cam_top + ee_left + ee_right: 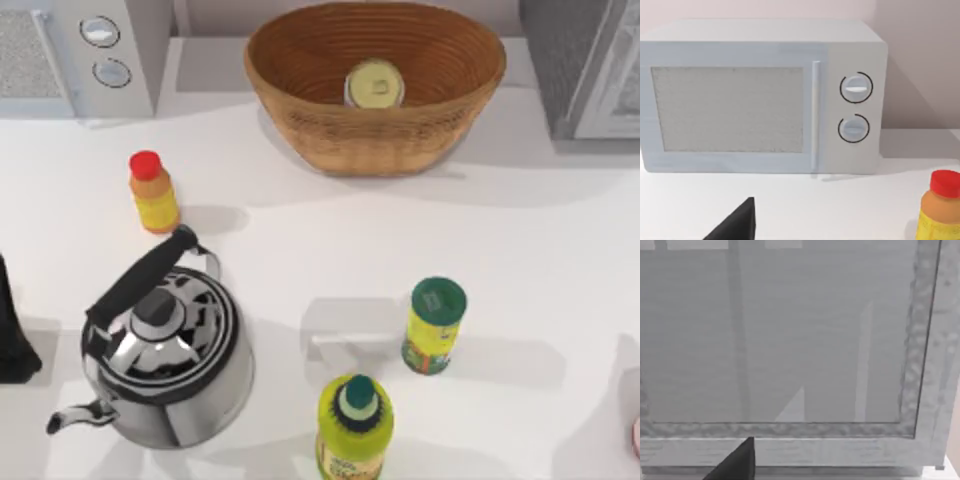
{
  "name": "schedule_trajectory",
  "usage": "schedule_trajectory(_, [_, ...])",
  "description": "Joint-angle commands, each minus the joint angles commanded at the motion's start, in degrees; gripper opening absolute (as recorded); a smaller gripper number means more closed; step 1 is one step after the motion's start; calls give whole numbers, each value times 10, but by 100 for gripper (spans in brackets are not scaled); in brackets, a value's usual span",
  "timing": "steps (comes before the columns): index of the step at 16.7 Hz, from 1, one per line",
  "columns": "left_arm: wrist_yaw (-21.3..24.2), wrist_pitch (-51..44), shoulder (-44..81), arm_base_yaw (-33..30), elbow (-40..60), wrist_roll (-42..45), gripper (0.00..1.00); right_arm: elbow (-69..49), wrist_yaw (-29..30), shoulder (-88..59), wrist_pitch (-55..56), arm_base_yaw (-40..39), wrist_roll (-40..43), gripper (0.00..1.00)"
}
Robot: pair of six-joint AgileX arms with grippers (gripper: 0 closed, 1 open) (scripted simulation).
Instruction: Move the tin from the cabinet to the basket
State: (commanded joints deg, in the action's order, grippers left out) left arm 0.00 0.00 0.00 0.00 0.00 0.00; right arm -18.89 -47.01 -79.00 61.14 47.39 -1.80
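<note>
Sitting upright inside the basket (300, 85), the tin (375, 84)

No wording can be read anywhere. The green-capped bottle (354, 428), the green-lidded shaker (433, 327) and the red-capped bottle (153, 192) carry printed labels too blurred to make out, and the tin (375, 84) bears only a small unreadable mark.

A white microwave (80, 55) stands at the table's far left; nearer, a red-capped bottle (153, 192), steel kettle (165, 350), green-lidded shaker (434, 325) and green-capped bottle (354, 428)
</note>
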Motion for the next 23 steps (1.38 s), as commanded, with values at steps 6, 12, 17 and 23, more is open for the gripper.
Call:
schedule_trajectory(6, [0, 0, 0, 0, 0, 0, 100, -20, -100, -94, 74, 104, 1, 100])
schedule_trajectory(12, [0, 0, 0, 0, 0, 0, 100, -19, -108, -97, 80, 111, 1, 100])
schedule_trajectory(17, [0, 0, 0, 0, 0, 0, 100, -80, -115, -94, 22, 115, 2, 100])
schedule_trajectory(23, [0, 0, 0, 0, 0, 0, 100, -307, -127, -74, -229, 129, 2, 100])
